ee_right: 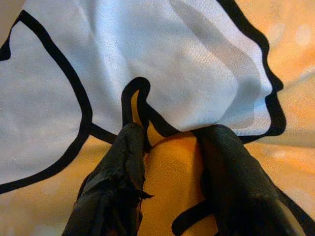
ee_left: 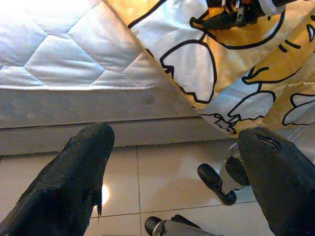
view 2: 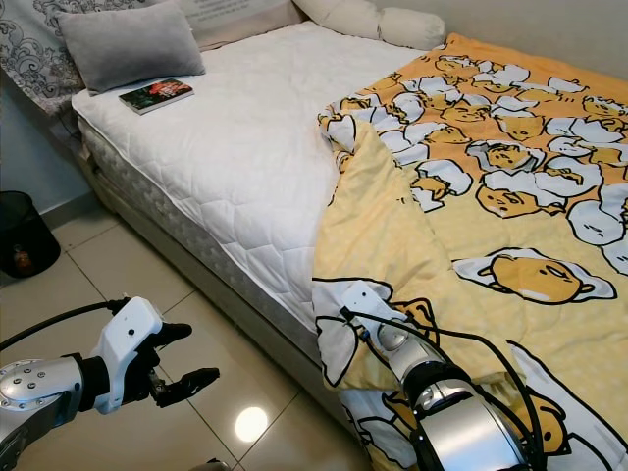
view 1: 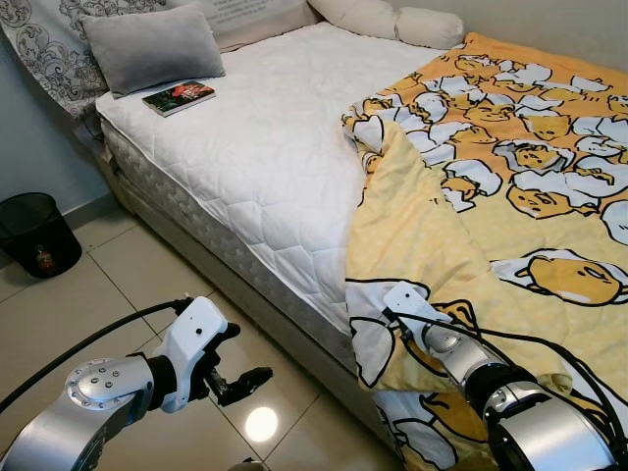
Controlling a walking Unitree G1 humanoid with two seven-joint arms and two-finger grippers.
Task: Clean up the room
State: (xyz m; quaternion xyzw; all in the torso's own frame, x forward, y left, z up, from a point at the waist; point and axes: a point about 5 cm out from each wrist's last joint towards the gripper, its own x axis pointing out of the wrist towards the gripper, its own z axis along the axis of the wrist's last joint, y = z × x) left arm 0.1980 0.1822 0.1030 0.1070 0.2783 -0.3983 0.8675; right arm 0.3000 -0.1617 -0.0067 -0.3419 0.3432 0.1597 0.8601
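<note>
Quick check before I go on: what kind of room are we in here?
A bedroom, by the look of it: a bed with a bare white quilted mattress, a grey pillow at its head, and a yellow cartoon-print blanket draped over its near side. A black wastebasket stands on the tiled floor.

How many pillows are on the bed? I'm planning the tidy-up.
4: a grey rectangular pillow by the book, a white one with printed text behind it, and two cream bolsters along the wall; others may be out of frame.
</note>
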